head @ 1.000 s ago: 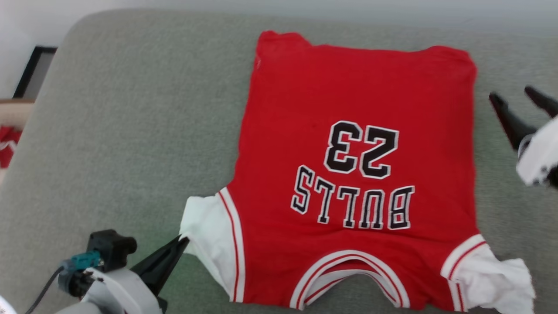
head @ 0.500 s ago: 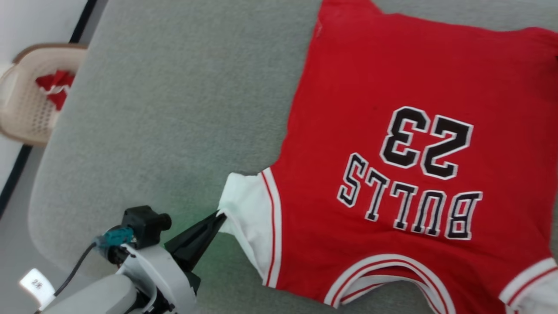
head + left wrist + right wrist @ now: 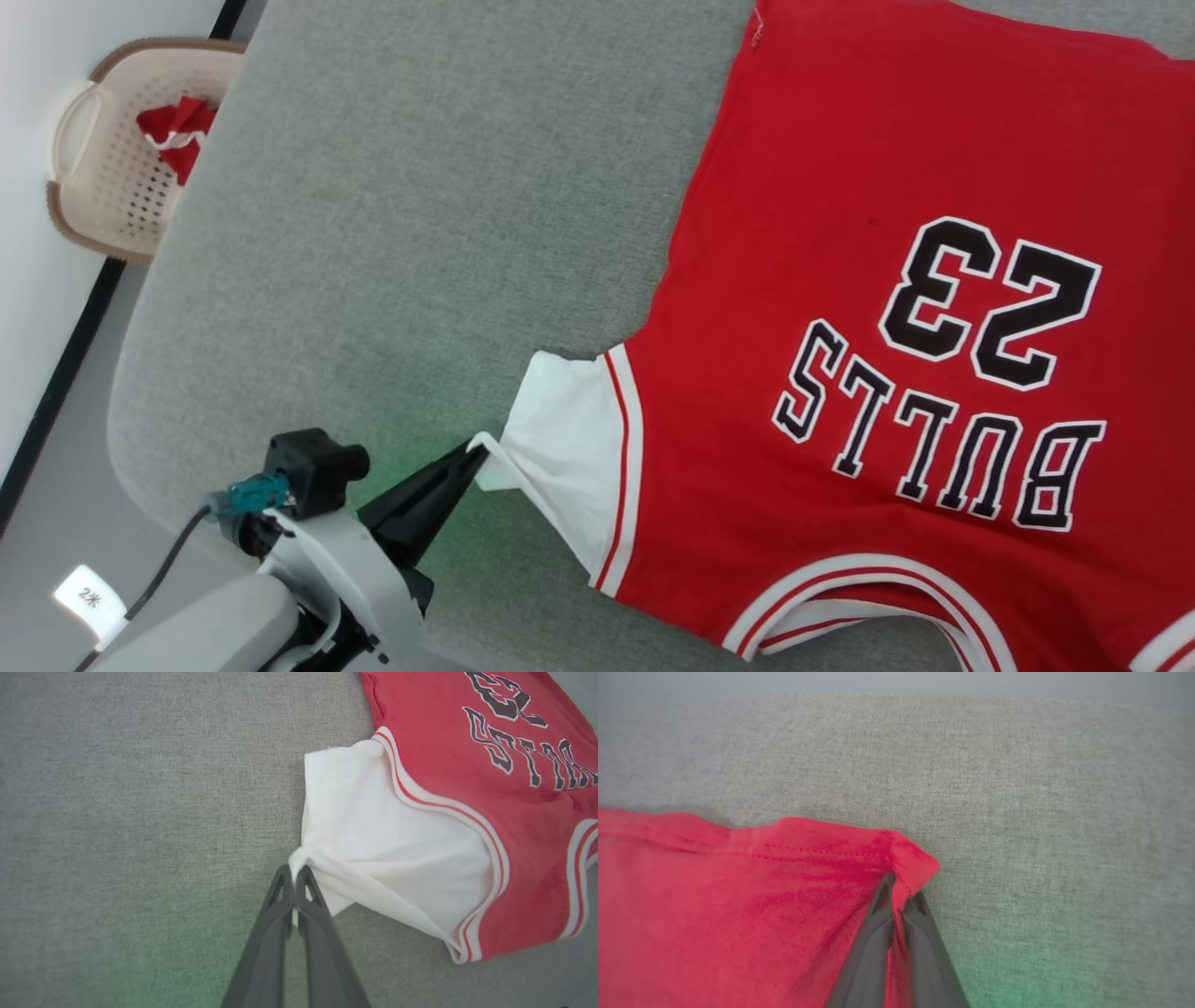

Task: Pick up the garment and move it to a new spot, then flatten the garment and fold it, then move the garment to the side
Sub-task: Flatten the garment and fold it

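The right gripper has just clamped the garment's hem corner; the left gripper pinches its sleeve; flattening can start.

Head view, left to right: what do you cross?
basket holding red cloth → left gripper, jaws shut on the sleeve's tip → white sleeve → red body of the garment with its black print.
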{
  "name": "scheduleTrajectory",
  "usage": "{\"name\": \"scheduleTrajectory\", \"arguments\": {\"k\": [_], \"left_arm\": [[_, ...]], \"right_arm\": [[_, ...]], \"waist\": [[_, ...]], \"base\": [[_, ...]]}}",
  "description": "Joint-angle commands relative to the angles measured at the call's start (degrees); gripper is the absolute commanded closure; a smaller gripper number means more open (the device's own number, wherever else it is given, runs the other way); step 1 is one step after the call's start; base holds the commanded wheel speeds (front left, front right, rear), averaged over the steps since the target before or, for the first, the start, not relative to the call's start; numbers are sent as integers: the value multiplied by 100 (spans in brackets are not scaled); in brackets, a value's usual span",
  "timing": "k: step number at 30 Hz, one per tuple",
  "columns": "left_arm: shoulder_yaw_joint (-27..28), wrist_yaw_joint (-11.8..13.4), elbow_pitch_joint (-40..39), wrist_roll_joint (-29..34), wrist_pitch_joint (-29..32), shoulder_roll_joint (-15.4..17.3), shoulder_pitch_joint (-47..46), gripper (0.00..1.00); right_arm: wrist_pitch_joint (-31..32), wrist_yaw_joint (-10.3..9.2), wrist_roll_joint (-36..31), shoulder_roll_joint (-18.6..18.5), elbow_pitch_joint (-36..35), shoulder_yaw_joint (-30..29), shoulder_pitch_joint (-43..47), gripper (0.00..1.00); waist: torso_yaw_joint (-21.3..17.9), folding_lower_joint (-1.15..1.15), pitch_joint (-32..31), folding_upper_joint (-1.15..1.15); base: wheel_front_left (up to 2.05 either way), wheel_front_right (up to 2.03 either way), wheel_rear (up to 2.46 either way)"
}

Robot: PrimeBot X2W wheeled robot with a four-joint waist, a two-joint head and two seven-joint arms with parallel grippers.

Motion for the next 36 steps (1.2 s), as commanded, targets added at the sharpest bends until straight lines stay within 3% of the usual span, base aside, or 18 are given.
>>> {"name": "scheduleTrajectory", "arguments": {"k": [1, 7, 11, 15, 20, 24, 27, 30, 36], "left_arm": [[47, 11, 7, -31, -3, 5, 78, 100], [182, 125, -46, -94, -3, 163, 244, 100], [268, 218, -139, -163, -3, 334, 361, 100], [317, 326, -302, -203, 22, 541, 462, 100], [358, 460, -503, -275, 72, 776, 589, 100], [384, 550, -662, -296, 101, 922, 649, 100], [395, 606, -769, -305, 124, 1014, 688, 100], [404, 633, -824, -322, 141, 1057, 702, 100], [390, 645, -941, -291, 203, 1127, 654, 100]], "right_arm": [[169, -11, -127, 170, 336, -11, 391, 100], [87, -10, -239, 422, 34, 347, 361, 100], [-25, -10, 195, 575, -399, 767, 623, 100], [46, -10, 882, 543, -1248, 1345, 1202, 100], [350, -11, 1848, 168, -2860, 1762, 2393, 100], [681, -11, 2395, -114, -4206, 1591, 3517, 100], [933, -10, 2534, -119, -5056, 1239, 4368, 100], [1114, -10, 2541, -21, -5555, 983, 4910, 100], [1524, -10, 2436, 516, -6721, 335, 6272, 100]], "waist": [[-119, 0, -105, 0], [-490, 0, -378, 0], [-794, 0, -563, 0], [-1103, 0, -735, 0], [-1442, 0, -913, 0], [-1657, 0, -992, 0], [-1775, 0, -1018, 0], [-1836, 0, -1033, 0], [-1931, 0, -1021, 0]], "base": [[0, 0, 0], [0, 0, 0], [0, 0, 0], [0, 0, 0], [0, 0, 0], [0, 0, 0], [0, 0, 0], [0, 0, 0], [0, 0, 0]]}}
